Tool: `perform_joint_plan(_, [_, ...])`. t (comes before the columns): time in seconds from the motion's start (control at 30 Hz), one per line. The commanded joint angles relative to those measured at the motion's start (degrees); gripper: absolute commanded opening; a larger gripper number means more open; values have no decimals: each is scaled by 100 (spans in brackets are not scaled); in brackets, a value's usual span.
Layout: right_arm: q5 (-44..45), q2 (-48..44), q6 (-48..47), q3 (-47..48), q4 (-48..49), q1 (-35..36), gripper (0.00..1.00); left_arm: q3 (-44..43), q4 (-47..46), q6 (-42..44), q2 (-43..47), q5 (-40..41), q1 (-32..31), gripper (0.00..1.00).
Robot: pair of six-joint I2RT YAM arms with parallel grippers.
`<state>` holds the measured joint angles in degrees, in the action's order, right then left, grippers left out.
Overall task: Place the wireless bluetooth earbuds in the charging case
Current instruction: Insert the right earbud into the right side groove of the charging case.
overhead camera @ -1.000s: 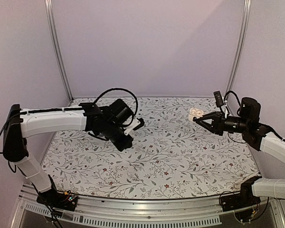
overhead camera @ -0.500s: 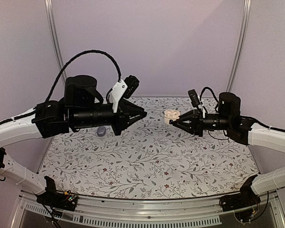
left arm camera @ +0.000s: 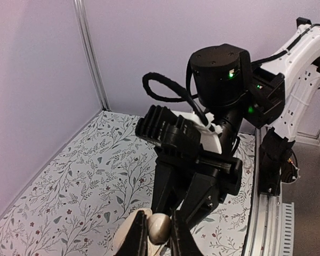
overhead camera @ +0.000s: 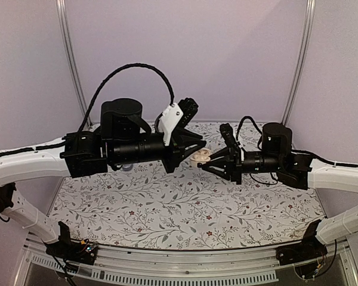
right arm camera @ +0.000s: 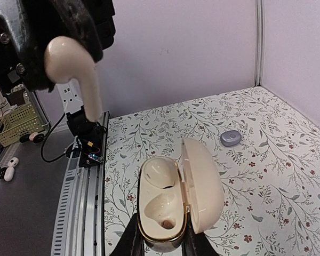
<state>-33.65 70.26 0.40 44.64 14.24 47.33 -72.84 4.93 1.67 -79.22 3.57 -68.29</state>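
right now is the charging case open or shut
Open: the right wrist view shows the charging case with its lid swung aside and both inner wells exposed.

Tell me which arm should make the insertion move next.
Left. Its jaws grip the earbud, close to the open charging case; the right arm just holds that case steady.

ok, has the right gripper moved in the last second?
Yes. In the top view the right gripper, holding the charging case, has gone left, farther from the right frame post.
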Motion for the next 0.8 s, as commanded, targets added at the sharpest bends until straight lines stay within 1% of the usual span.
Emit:
perform_joint_plan(0.0, [571,-33,-363,127,168,286,0,-149,-273,160,-142,52,-175,7])
perform_joint_plan(0.1, [812,-85,-579,54,216,471,0,-137,-252,218,-180,-57,-194,6])
perform_joint_plan(0.23, [917,-201,-714,-6,271,540,0,-78,-194,255,-174,-134,-207,6])
perform_joint_plan(0.6, [1009,-463,-951,-189,378,613,0,291,-384,290,-54,-230,-211,6])
perform_joint_plan(0.73, [883,-439,-942,-138,385,615,0,338,-399,320,-41,-206,-212,6])
perform_joint_plan(0.77, [849,-429,-888,-124,413,615,0,348,-559,336,-34,-191,-211,6])
